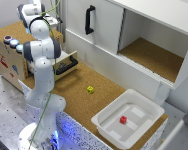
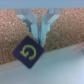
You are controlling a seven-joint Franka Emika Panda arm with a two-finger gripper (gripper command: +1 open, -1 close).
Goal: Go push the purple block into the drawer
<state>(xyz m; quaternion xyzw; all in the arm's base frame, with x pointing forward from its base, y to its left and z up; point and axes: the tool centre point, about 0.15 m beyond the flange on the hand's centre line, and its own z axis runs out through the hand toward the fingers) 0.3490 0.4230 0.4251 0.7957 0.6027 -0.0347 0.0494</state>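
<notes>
Cork worktop (image 1: 101,100) is carrying the scene | exterior: drawer (image 1: 64,62) is standing open below the hidden gripper | wrist: gripper (image 2: 39,34), fingers nearly together, purple block (image 2: 29,51) just beneath | push level, slowly drawerward.

Small yellow cube (image 1: 90,89): lies on the brown cork worktop (image 1: 101,97), alone near its middle.
White plastic tub (image 1: 105,123): sits at the worktop's end toward the exterior view's right.
Small red cube (image 1: 123,120): rests inside the tub, on its floor.
Large white cupboard (image 1: 106,22): stands behind the worktop, vertical black handle (image 1: 88,19) on its closed door, open cork-floored compartment beside.
</notes>
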